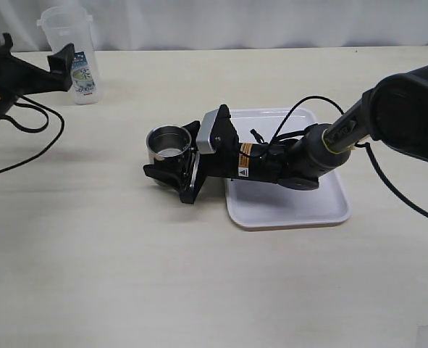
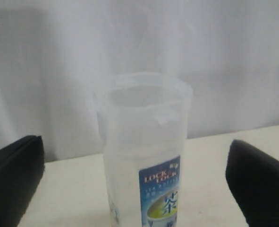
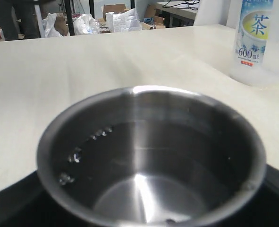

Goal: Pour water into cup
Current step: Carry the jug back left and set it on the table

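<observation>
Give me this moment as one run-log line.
left hand open, flanking upright jug | right hand gripping cup on table, beside tray

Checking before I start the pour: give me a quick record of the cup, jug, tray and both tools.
cup: upright on the table, beside the tray, droplets on its inner wall
jug: upright, top left of the exterior view
tray: white, the right arm reaches over it
left tool: open, level with the jug, fingers not touching it
right tool: a finger on each side of the cup; firm grip unclear
</observation>
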`<state>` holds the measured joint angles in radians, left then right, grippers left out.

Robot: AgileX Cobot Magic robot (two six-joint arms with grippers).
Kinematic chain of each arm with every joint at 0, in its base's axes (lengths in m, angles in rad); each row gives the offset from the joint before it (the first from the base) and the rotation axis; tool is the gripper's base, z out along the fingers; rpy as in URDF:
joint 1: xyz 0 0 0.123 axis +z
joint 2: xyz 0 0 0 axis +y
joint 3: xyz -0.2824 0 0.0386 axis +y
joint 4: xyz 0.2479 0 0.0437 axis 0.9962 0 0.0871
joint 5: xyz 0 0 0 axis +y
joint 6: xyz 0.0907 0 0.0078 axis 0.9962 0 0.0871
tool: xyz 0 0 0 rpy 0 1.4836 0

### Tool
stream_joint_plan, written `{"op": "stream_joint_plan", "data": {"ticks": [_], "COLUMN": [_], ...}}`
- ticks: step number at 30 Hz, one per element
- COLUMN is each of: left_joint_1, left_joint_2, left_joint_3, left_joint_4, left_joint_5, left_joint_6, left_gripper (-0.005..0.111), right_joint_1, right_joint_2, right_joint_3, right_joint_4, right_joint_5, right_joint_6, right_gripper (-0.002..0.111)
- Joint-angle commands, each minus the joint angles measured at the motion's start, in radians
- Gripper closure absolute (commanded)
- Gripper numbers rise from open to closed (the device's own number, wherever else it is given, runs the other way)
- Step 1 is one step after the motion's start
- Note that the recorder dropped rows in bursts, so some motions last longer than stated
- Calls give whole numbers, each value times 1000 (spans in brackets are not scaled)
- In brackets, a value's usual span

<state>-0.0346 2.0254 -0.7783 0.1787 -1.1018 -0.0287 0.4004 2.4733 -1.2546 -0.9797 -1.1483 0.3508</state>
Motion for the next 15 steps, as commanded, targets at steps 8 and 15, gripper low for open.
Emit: {"op": "stream_joint_plan", "data": {"ticks": [8, 15], "left_joint_1": [0, 0], "left_joint_2": [-150, -229], "left_joint_3": [72, 132], "left_joint_4": [-14, 2], "left_joint_5": [-13, -3], "left_joint_6": [-31, -55], "left_gripper": [9, 9], "right_joint_1": [-4, -4], "right_joint_2": [-4, -4], "right_joint_3": [-1, -1], "right_joint_4": [2, 2], "right_joint_5": [25, 25], "right_joint_6": [1, 1], "right_gripper": [104, 104]}}
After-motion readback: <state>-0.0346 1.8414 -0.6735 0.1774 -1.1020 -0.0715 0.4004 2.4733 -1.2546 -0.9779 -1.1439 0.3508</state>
